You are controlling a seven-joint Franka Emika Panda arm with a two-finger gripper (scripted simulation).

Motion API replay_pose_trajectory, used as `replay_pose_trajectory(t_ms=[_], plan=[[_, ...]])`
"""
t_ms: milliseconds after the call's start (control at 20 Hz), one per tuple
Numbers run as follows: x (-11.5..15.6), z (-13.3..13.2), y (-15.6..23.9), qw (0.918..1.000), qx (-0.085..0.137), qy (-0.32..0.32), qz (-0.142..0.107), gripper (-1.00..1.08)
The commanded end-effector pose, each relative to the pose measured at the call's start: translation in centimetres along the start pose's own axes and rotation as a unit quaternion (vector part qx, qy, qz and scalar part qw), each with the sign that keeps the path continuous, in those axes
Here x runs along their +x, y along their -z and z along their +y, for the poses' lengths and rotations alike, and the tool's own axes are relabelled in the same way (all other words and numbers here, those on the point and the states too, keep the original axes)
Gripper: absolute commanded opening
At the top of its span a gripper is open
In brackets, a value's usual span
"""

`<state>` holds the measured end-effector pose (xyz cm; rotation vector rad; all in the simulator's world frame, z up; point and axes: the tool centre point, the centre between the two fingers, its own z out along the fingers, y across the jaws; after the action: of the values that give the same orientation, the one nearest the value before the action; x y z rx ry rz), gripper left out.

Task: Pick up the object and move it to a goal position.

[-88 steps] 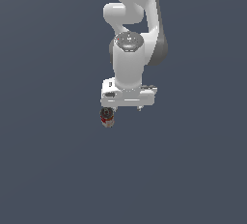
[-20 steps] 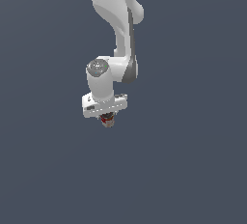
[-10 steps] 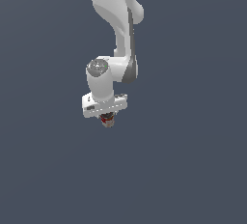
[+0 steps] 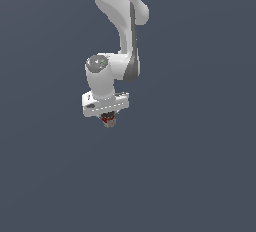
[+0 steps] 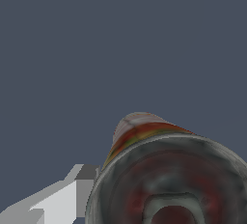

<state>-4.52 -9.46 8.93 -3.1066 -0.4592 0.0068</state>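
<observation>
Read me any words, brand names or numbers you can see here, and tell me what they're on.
None can be read.
The can has a red and tan label, but it is only blurred colour, with no legible letters.
The arm and the hand carry no visible markings.

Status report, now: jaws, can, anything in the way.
White gripper shut on the small red-and-tan labelled can, jaws clamped at its sides. Can at the lower right of the wrist view, off the grey floor. No obstruction visible.

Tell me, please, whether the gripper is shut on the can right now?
Apparently shut on it: the can sits under the gripper, and the wrist view shows one finger beside it.
</observation>
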Motion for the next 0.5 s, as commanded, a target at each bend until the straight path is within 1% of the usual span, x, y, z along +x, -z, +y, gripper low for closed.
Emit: replay_pose_trajectory(t_ms=[0, 450], plan=[[-1.1, 0.5, 0.9, 1.0, -0.001, 0.0, 0.002, -1.0], [-6.8, 2.9, 4.7, 1.0, -0.001, 0.0, 0.002, -1.0]])
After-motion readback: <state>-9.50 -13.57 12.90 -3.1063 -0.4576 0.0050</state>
